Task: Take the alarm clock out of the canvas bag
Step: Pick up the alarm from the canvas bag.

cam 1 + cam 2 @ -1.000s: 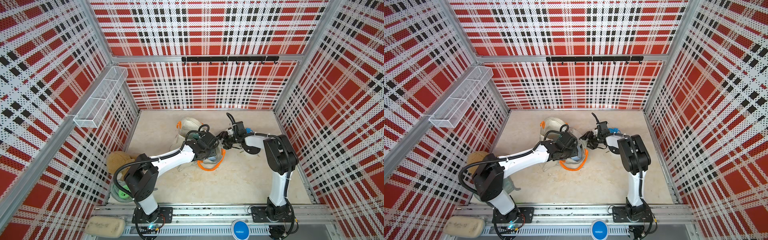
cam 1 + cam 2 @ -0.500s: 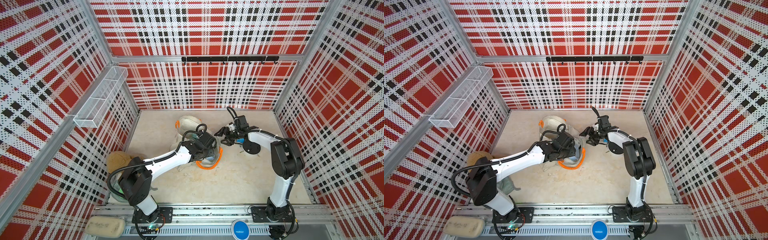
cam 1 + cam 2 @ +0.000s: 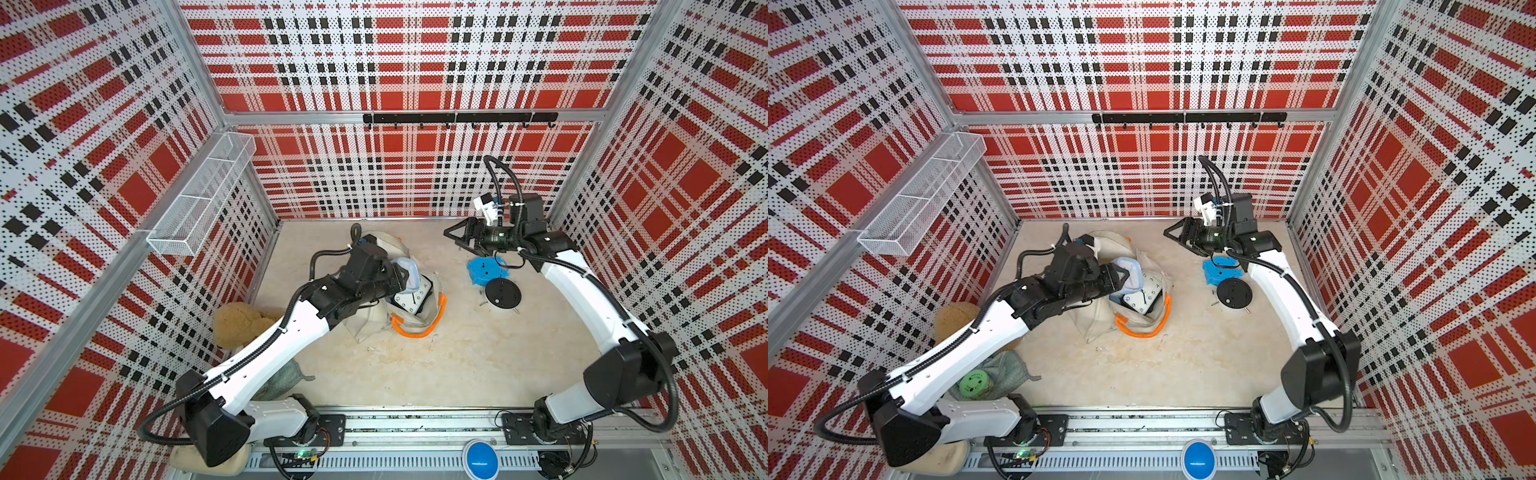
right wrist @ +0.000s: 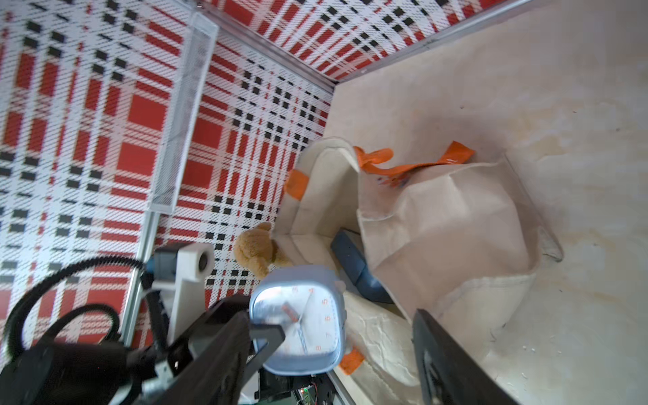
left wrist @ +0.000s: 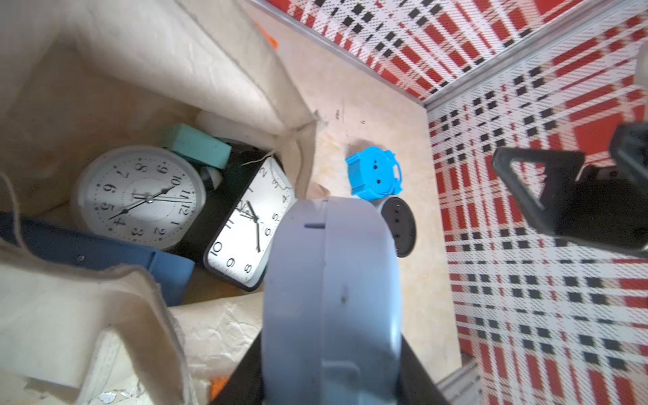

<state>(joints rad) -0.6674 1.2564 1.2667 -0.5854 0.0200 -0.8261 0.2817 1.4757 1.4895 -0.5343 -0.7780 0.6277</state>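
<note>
- In both top views the two white arms are the biggest things here. The left gripper (image 3: 400,275) reaches over the bag, its jaws partly apart and clamped on the sides of one pale blue alarm clock (image 3: 409,270).
- The right gripper (image 3: 452,239) hangs near the back wall, jaws spread wide, holding nothing and touching nothing.
- One canvas bag (image 3: 368,324) lies slumped in the middle of the surface (image 3: 436,374), mouth open, with an orange handle (image 3: 419,330) looped at its front edge.
- The pale blue alarm clock is held up over that open mouth, above the things left inside.
- One tan plush toy (image 3: 239,322) sits by the wall on the left arm's side.
- From the left wrist, two clock faces show inside the bag: one round white clock (image 5: 140,200) and one black-framed rectangular clock (image 5: 247,228), touching each other. One dark blue item (image 5: 94,252) and one teal block (image 5: 196,145) lie with them; I cannot tell what they are.
- Between the bag and the right arm lie one bright blue clock (image 3: 484,270), back up, and one black round disc (image 3: 503,293) just beside it.
- One small green round item (image 3: 973,384) rests on a grey-green cloth (image 3: 1011,368) near the left arm's base.
</note>
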